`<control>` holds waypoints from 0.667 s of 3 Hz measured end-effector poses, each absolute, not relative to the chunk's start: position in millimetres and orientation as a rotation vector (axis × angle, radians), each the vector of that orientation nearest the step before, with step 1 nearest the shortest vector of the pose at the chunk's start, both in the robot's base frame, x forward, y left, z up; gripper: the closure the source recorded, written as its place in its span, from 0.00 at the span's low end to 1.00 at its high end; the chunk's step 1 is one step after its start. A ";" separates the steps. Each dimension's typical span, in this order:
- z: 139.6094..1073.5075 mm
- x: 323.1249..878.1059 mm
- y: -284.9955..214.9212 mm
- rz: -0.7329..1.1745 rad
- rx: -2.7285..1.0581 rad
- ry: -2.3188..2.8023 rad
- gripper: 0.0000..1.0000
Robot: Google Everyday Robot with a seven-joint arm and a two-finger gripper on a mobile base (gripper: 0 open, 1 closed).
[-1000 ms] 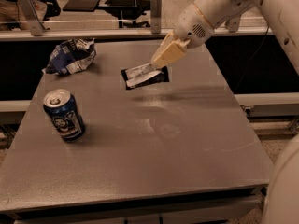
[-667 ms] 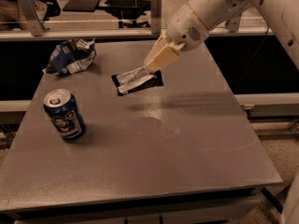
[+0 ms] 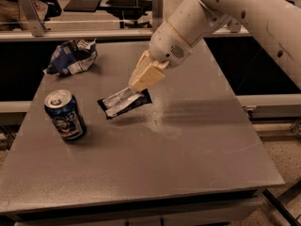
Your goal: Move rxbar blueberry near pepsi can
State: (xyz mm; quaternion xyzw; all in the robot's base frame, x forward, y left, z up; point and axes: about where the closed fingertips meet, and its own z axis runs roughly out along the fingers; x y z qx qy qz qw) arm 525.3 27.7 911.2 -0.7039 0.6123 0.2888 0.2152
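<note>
The rxbar blueberry (image 3: 123, 102) is a flat black bar with a white-silver label. My gripper (image 3: 141, 81) is shut on its right end and holds it tilted just above the grey table (image 3: 188, 145). The pepsi can (image 3: 65, 115) stands upright at the left of the table, a short way to the left of the bar and apart from it. The white arm reaches in from the upper right.
A crumpled blue-and-white chip bag (image 3: 70, 56) lies at the far left corner of the table. A shelf with metal brackets (image 3: 31, 13) runs behind the table. The table's front edge (image 3: 141, 199) is near the bottom of the view.
My gripper has carried the bar to the left and toward the front of the table, closer to the pepsi can. The can and the chip bag have not moved.
</note>
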 end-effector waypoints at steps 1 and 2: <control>899.4 515.3 39.1 0.832 -1.992 1.687 1.00; 895.6 510.1 48.1 0.857 -2.020 1.659 0.84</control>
